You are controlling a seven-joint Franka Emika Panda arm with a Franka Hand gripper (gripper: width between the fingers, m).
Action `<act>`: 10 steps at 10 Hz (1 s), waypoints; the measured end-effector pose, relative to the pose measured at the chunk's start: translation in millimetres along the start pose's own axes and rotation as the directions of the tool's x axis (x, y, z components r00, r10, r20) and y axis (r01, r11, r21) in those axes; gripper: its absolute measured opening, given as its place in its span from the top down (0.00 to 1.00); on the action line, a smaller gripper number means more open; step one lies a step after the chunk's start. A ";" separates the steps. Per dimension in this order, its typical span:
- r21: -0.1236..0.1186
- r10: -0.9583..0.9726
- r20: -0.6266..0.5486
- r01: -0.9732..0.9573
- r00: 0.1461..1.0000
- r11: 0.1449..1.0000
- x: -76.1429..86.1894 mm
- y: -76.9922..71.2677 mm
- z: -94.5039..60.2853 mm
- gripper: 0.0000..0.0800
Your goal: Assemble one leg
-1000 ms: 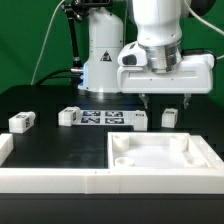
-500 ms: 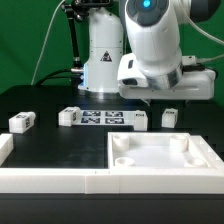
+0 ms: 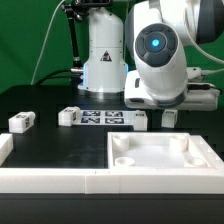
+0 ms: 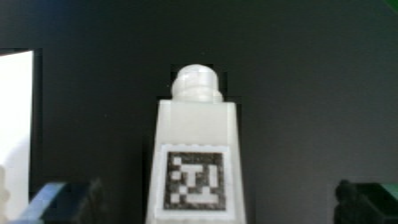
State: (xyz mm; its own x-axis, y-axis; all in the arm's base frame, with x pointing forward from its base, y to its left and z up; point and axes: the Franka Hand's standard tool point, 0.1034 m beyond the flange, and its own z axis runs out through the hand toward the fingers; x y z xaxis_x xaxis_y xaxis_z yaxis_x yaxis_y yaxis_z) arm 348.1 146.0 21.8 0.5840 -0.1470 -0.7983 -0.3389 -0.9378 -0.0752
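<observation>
**Gripper lined up over a leg, not gripping yet**

Wrist view: the leg (image 4: 196,150) lies flat on the black table (image 4: 302,90), centred in the gripper (image 4: 217,200). Marker tag (image 4: 194,180) faces up, and the rounded peg (image 4: 199,78) points away from the camera. The dark fingertips (image 4: 68,200) sit well out on either side of the leg with table showing between, so the jaws are open and touch nothing. The long axis runs between the fingers, so I judge closing would pinch the flat sides, which looks like the reason for this alignment.

Exterior view: the arm (image 3: 160,60) is low over the table and its housing hides the gripper. Two legs show at its base, one (image 3: 140,120) at the end of the marker board (image 3: 105,118) and one (image 3: 169,117) further to that view's right. I can't tell which is the target. Spare legs (image 3: 21,121) (image 3: 68,116) sit off to that view's left. The square panel (image 3: 160,155) with corner sockets lies nearer the camera, with no leg fitted.

Next step is likely a short descent, then a squeeze. The risk is nudging the leg if a finger lands off-centre.
</observation>
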 end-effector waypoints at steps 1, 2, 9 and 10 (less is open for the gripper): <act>-0.003 0.014 0.014 -0.014 1.000 1.000 1.1 1.5 6.5 0.19; -0.006 0.017 0.025 -0.017 1.000 1.000 1.8 2.5 12.2 0.19; -0.019 0.014 0.037 -0.013 0.999 1.000 1.1 0.8 20.5 0.65; -0.019 0.014 0.037 -0.013 0.999 1.000 1.1 0.8 20.5 0.64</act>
State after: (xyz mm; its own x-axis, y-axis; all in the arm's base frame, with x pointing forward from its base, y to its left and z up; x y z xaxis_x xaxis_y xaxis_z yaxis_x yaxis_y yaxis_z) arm 333.3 151.5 8.5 0.5511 -0.1484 -0.8211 -0.3329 -0.9415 -0.0533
